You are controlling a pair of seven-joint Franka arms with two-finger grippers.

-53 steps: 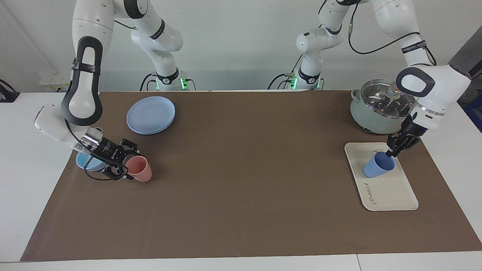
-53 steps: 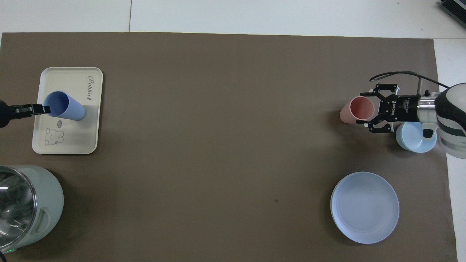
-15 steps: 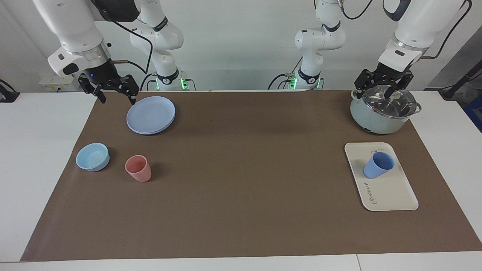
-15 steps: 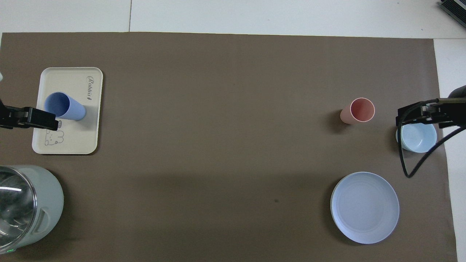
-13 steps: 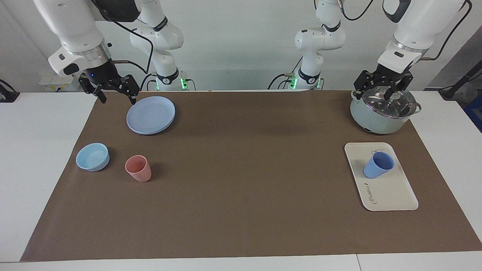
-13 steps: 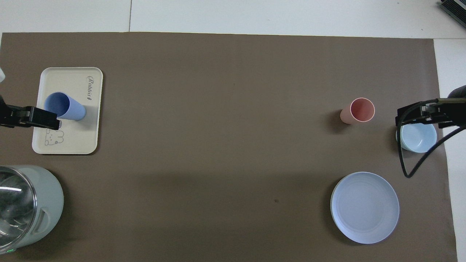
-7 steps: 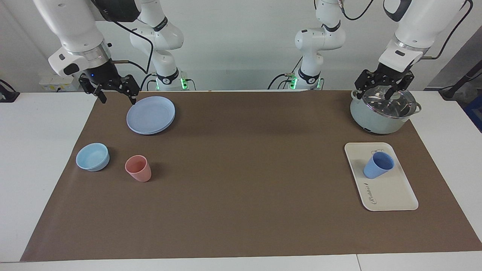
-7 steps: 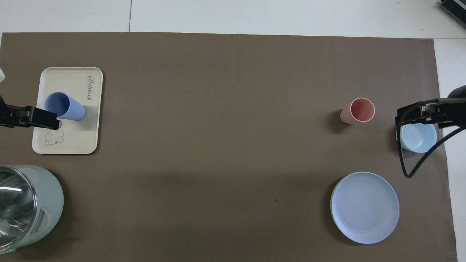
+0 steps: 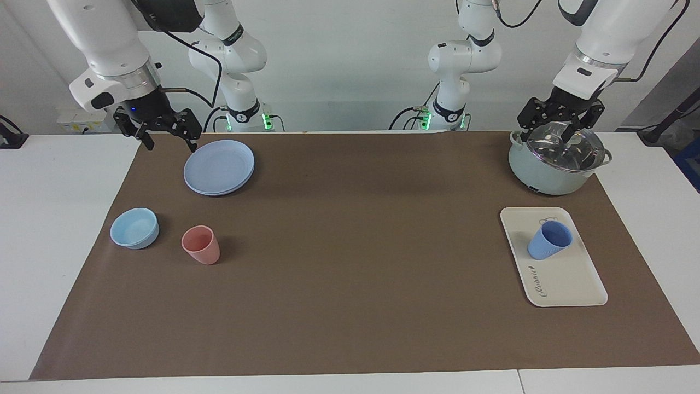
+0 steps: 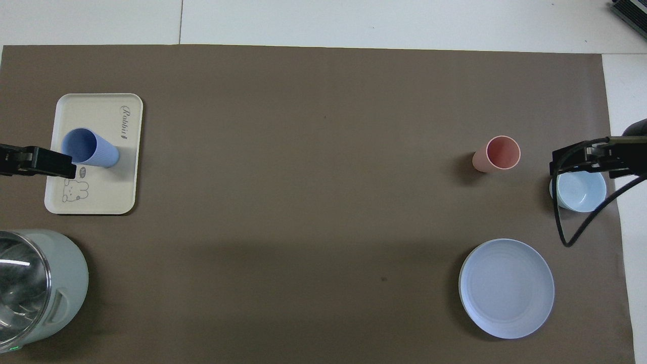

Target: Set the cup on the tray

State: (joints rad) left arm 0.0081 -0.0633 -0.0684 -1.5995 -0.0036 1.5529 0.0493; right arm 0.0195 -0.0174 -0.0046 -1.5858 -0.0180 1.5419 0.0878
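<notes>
The periwinkle-blue cup stands upright on the cream tray, near the bear drawing, at the left arm's end of the table. Nothing touches it. My left gripper hangs open and empty high above the tray, well clear of the cup; in the overhead view the left gripper covers the tray's edge beside the cup. My right gripper is open, empty and raised beside the blue plate; in the overhead view the right gripper shows above the bowl.
A pale green pot with a glass lid stands nearer to the robots than the tray. At the right arm's end are a round blue plate, a light-blue bowl and a salmon-pink cup. A brown mat covers the table.
Since the earliest frames the left gripper has left the cup's rim and risen high above the tray, and the right gripper has lifted away from the pink cup. Over the last second, almost nothing moved.
</notes>
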